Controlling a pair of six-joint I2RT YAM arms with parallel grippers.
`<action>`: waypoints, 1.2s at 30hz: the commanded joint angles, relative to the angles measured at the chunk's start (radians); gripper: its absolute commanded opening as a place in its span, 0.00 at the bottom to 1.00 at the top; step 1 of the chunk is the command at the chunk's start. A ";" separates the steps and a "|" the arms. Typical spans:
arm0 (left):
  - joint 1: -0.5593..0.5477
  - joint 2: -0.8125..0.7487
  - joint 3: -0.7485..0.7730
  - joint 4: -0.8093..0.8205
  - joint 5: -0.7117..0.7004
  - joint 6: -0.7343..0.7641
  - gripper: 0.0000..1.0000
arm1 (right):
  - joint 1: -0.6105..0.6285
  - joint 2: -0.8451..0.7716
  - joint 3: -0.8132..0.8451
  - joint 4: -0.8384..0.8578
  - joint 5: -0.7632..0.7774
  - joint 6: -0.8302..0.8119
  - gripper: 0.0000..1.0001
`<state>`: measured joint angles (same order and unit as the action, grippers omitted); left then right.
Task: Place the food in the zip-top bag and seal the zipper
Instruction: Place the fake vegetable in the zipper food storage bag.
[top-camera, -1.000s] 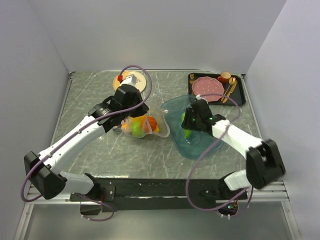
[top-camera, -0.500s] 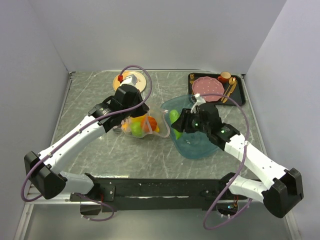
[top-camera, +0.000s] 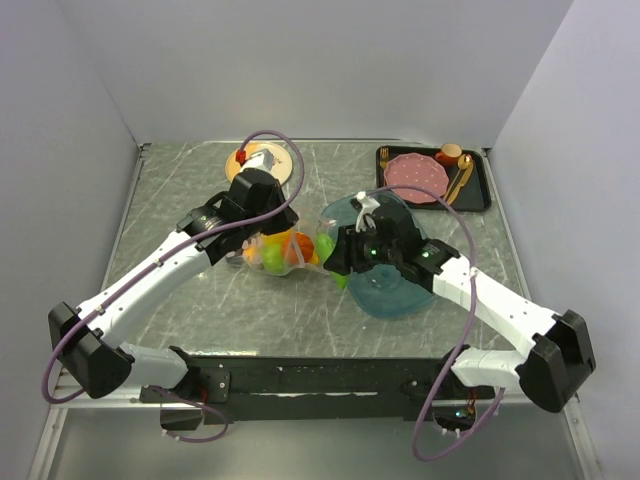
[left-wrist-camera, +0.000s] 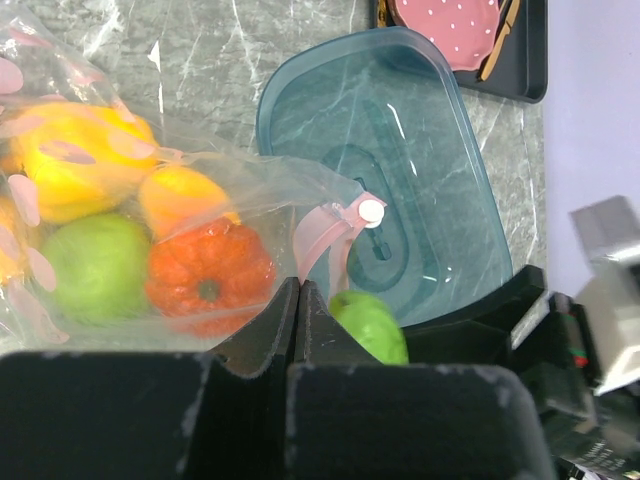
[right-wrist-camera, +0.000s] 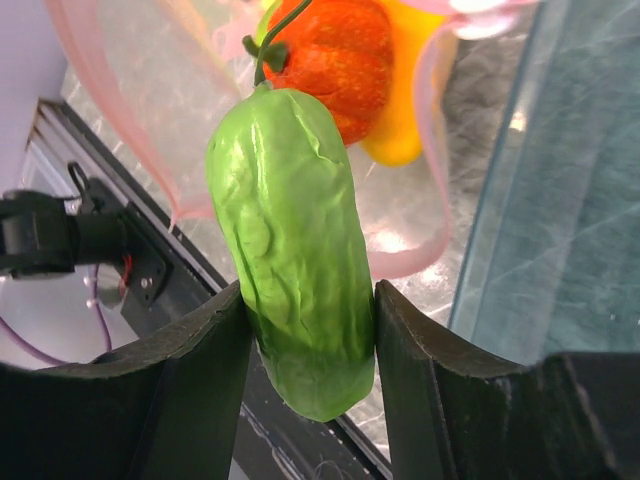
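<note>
The clear zip-top bag (top-camera: 285, 250) lies at the table's middle with yellow, green and orange toy food (left-wrist-camera: 205, 275) inside. Its pink zipper strip (left-wrist-camera: 322, 232) curls at the open mouth, which faces right. My left gripper (left-wrist-camera: 298, 292) is shut on the bag's edge by the zipper and holds the mouth up. My right gripper (right-wrist-camera: 312, 330) is shut on the green cucumber (right-wrist-camera: 292, 245), which points at the bag's mouth; it also shows in the top view (top-camera: 341, 279), just right of the bag. The red-orange tomato (right-wrist-camera: 335, 55) sits just inside the mouth.
The teal oval tray (top-camera: 400, 285) lies right of the bag, under my right arm. A black tray with a pink plate (top-camera: 418, 172) stands at the back right. A round wooden disc (top-camera: 265, 160) lies at the back middle.
My right arm has carried the green cucumber left from over the teal tray to the bag's mouth. My left gripper and the bag have stayed still.
</note>
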<state>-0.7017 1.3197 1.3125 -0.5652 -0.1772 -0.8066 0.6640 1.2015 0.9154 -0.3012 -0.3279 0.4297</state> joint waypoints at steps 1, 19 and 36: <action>-0.001 -0.008 0.008 0.034 0.016 0.001 0.01 | 0.023 0.062 0.080 -0.039 -0.022 -0.058 0.34; -0.002 -0.039 -0.024 0.034 0.059 0.020 0.01 | 0.023 0.259 0.280 -0.036 0.122 -0.057 0.40; -0.002 -0.028 -0.021 0.047 0.117 0.033 0.01 | 0.023 0.329 0.286 0.122 0.293 0.115 0.49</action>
<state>-0.7017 1.3170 1.2903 -0.5621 -0.0917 -0.7933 0.6830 1.5345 1.1675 -0.2729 -0.0952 0.4725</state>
